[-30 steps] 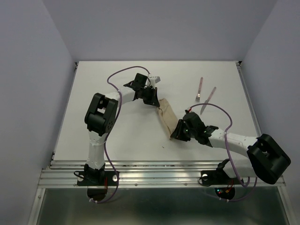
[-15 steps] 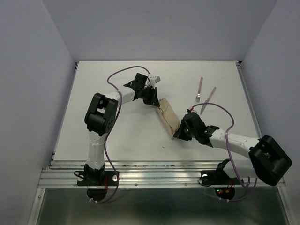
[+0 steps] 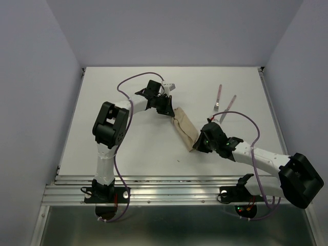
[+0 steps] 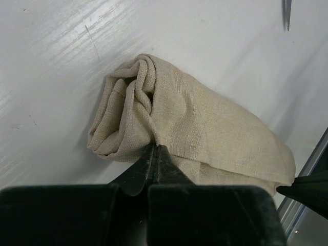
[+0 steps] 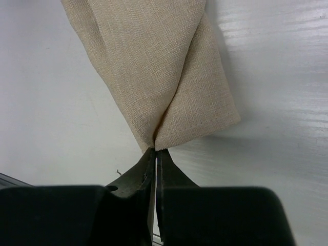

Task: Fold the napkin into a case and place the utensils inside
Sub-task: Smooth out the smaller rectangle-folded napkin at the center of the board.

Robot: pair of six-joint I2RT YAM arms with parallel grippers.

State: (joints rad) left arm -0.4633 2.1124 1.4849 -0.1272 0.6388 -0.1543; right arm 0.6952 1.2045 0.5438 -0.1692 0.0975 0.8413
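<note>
The napkin (image 3: 183, 127) lay on the desk (image 3: 128, 148) as a narrow folded strip; the left claw (image 4: 155, 149) was clamped on its bunched far end, the right claw (image 5: 155, 152) on its near corner; fork (image 3: 218, 98) and knife (image 3: 228, 108) lay side by side beyond it.

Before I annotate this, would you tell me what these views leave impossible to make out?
Top view: where the left gripper and right gripper meet the napkin, hidden under their wrists.
Left wrist: one utensil, cut off by the top edge but its silver tip.
Right wrist: the napkin's far end, past the top edge.
</note>
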